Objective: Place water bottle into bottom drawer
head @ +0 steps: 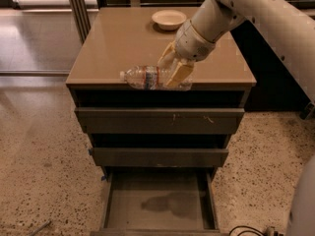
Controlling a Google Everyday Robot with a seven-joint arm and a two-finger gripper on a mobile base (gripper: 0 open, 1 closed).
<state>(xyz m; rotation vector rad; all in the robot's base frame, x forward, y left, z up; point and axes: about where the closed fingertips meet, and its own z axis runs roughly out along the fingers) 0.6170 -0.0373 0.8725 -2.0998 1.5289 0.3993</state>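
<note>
The water bottle (147, 77), clear ribbed plastic with a red-white-blue label, is held sideways in the air in front of the cabinet's top front edge, cap pointing left. My gripper (173, 69) is shut on its right part, its tan fingers (180, 73) wrapping the body. The white arm reaches in from the upper right. The bottom drawer (160, 200) is pulled open below, a shallow grey-brown tray with a dark shadow on its bare floor. The bottle is well above the drawer.
The brown cabinet top (123, 43) carries a pale shallow bowl (169, 19) at the back. The two upper drawers (160, 120) are shut. Speckled floor (44, 171) surrounds the cabinet. A dark cupboard stands at the right (275, 82).
</note>
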